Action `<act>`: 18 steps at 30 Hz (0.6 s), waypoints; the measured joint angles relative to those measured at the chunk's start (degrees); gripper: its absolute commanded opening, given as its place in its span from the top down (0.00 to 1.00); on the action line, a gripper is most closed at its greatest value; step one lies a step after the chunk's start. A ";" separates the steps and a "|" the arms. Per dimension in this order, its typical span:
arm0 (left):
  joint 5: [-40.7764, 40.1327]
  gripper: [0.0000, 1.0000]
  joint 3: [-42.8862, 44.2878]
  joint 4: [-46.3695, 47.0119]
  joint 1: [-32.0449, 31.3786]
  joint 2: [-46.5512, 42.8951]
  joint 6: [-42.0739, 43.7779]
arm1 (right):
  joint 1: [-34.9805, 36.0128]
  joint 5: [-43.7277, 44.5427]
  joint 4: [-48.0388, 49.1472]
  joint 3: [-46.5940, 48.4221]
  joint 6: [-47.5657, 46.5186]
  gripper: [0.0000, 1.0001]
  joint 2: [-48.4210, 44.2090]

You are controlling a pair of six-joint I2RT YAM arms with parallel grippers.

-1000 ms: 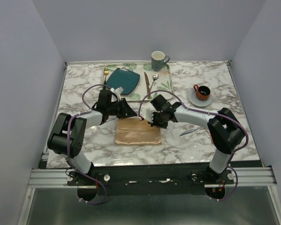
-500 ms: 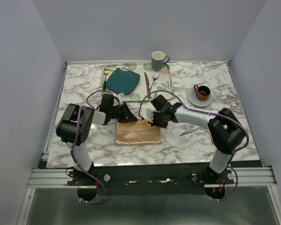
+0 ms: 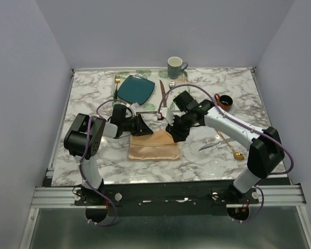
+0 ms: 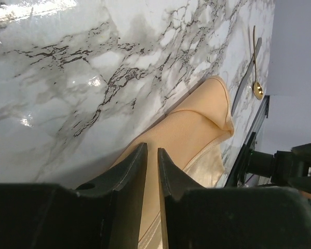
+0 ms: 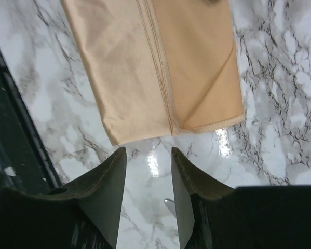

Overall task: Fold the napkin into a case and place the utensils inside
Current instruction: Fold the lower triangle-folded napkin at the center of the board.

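The peach napkin (image 3: pixel 153 147) lies folded into a flat rectangle on the marble near the front. In the right wrist view one napkin (image 5: pixel 145 62) layer overlaps the other along a seam. My left gripper (image 3: pixel 144 127) sits low at its far left edge. In the left wrist view the left gripper (image 4: pixel 151 150) shows a narrow gap, with napkin (image 4: pixel 197 119) showing through it. My right gripper (image 3: pixel 175 134) hangs open above the napkin's right end, nothing between its fingers (image 5: pixel 119 176). The gold spoon (image 3: pixel 230 144) and silver knife (image 3: pixel 210 146) lie right of the napkin.
At the back, a leaf-patterned tray (image 3: pixel 182 93) holds a teal plate (image 3: pixel 136 89), a brown-handled knife (image 3: pixel 162 92) and a mug (image 3: pixel 175 66). A gold fork (image 3: pixel 116 84) lies left of the plate. An orange cup on a saucer (image 3: pixel 224 101) stands back right.
My right gripper has opened, let go of the napkin's right end and lifted away; its arm swung back, uncovering the spoon. The left gripper shifted slightly toward the napkin.
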 measured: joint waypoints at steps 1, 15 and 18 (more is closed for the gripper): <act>0.02 0.70 0.00 0.00 0.00 0.00 0.07 | -1.03 -1.81 -1.03 1.73 1.38 0.54 0.31; 0.37 0.70 -0.02 0.02 0.02 0.00 1.33 | -15.19 -27.12 1.49 11.72 30.71 0.60 20.24; 0.37 0.69 -0.02 0.04 0.02 0.00 1.33 | -15.13 -29.73 4.44 6.27 35.28 0.62 20.70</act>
